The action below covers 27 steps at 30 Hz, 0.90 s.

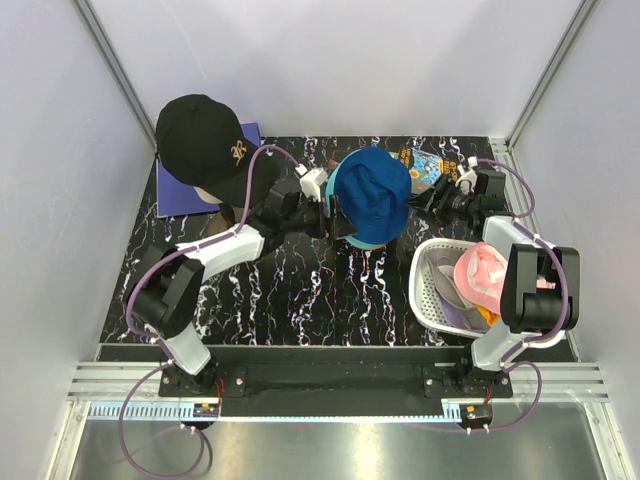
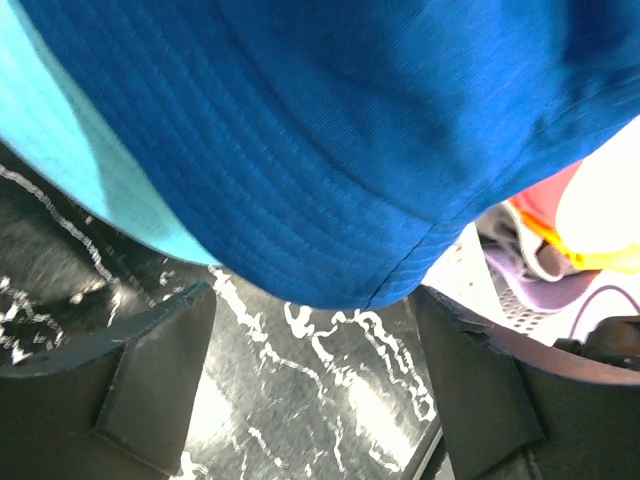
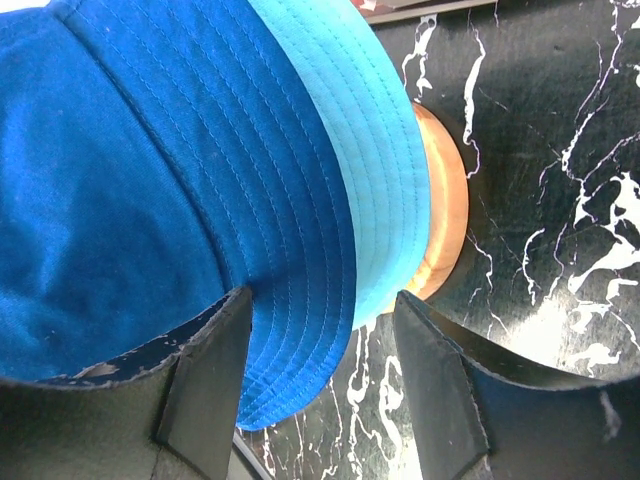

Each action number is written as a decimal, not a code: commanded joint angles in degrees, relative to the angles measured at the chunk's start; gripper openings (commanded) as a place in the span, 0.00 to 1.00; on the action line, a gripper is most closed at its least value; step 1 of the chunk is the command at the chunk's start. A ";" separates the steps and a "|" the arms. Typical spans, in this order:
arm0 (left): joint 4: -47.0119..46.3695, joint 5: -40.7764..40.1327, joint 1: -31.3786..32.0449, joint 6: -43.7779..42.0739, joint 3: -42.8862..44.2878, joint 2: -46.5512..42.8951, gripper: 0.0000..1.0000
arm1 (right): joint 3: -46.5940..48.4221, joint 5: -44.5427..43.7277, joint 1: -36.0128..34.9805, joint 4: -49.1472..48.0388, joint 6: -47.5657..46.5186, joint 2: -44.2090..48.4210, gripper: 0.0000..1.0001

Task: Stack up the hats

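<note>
Table [image 1: 300,290] surface is finished in black with white marble veining. It is enclosed by plain pale walls on three sides, and aluminium rails are fitted along the near edge.

At the far left, a black baseball cap [image 1: 200,135] is raised above a purple sheet [image 1: 175,195]. At the right, a white perforated basket [image 1: 425,290] is set on the table. A pink hat [image 1: 482,275] is seen in it, over lavender and orange fabric. A colourful packet [image 1: 425,162] is laid behind the centre.

At the centre, a blue hat [image 1: 372,195] is seated over a teal hat [image 3: 370,170], which is carried on a tan rounded support [image 3: 445,200]. The stack is flanked by both arms.

The left tool [image 2: 310,320] is spread wide just beside the blue brim, on the stack's left side, and nothing is gripped. The right tool [image 3: 320,310] is partly open. The blue brim is located between its fingers but is not clamped.
</note>
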State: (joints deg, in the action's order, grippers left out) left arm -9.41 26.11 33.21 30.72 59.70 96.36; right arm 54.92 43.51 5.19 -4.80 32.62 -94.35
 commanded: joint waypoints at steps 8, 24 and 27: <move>-14.32 4.56 -0.69 3.73 -2.40 -1.18 0.74 | 1.86 -0.79 -0.45 4.36 -3.27 3.38 0.67; -21.70 5.09 -3.50 11.20 -4.42 2.95 0.14 | 1.86 -1.49 -1.06 7.52 -4.41 4.26 0.66; -25.20 5.36 -4.29 13.57 -5.64 3.40 0.00 | 1.86 -1.76 -0.97 7.70 -4.41 4.34 0.66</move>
State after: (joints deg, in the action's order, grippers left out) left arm -26.48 29.98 30.41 41.25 55.53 98.89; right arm 54.98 42.54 4.69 2.94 29.21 -92.51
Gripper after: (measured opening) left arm 0.064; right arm 0.666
